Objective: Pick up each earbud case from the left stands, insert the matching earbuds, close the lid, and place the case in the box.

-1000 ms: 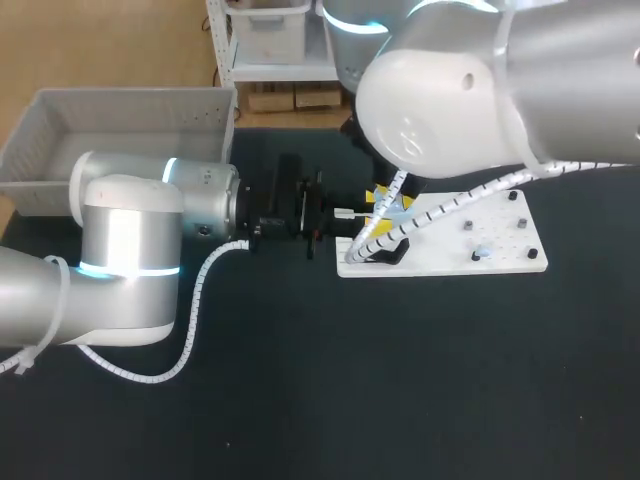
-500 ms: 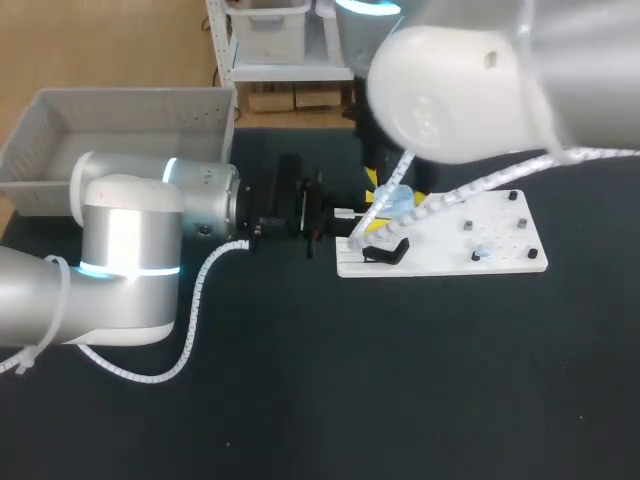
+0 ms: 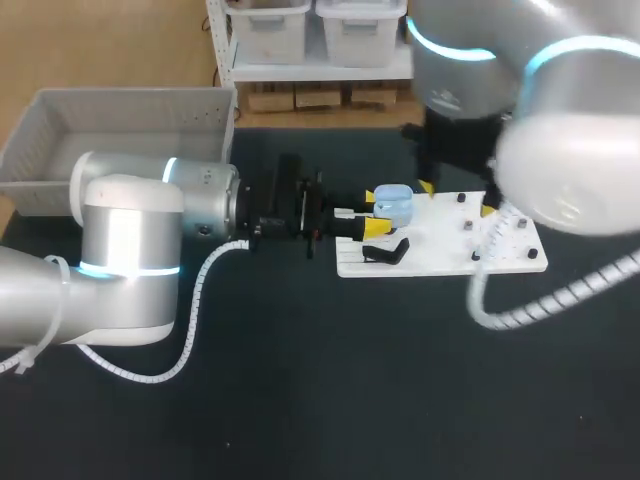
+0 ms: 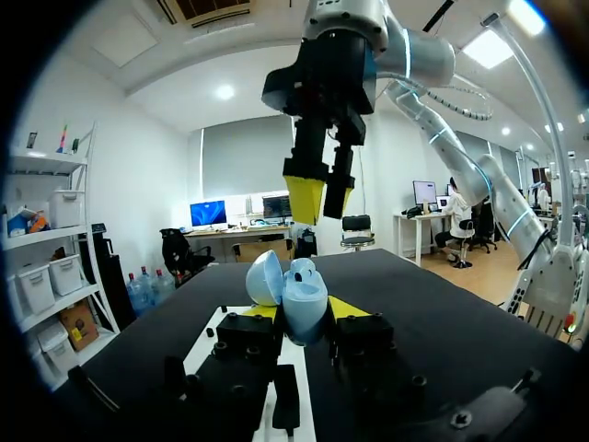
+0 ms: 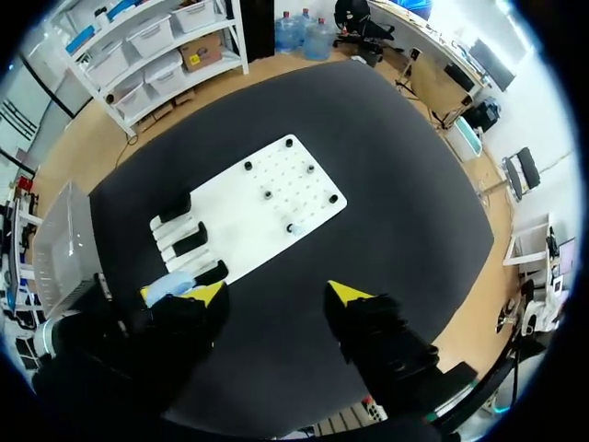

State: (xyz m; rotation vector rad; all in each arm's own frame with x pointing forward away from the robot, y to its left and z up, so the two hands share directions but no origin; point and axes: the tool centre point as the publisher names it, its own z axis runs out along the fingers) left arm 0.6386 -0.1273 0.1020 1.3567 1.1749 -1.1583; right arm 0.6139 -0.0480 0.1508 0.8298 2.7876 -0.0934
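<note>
The left gripper [image 4: 304, 313] is clamped on the pale blue case [image 4: 294, 296], a yellow tip on either side of its body. It holds the case just above the stand end of the white board [image 3: 505, 262], with the lid swung open. The right gripper [image 5: 276, 293] hangs high over the board, fingers wide and empty. Whether both sockets in the case are filled cannot be told from here, so I would check that before touching the lid. If a bud is missing, the right gripper should narrow its fingers before coming down among the pegs, then lower the bud straight into its socket while the left arm holds level. If both are in, one right fingertip should press the lid near its free edge, away from the hinge. A gentle downward push would avoid twisting the case out of the grip. The box [image 3: 120, 110] sits well to the left.
</note>
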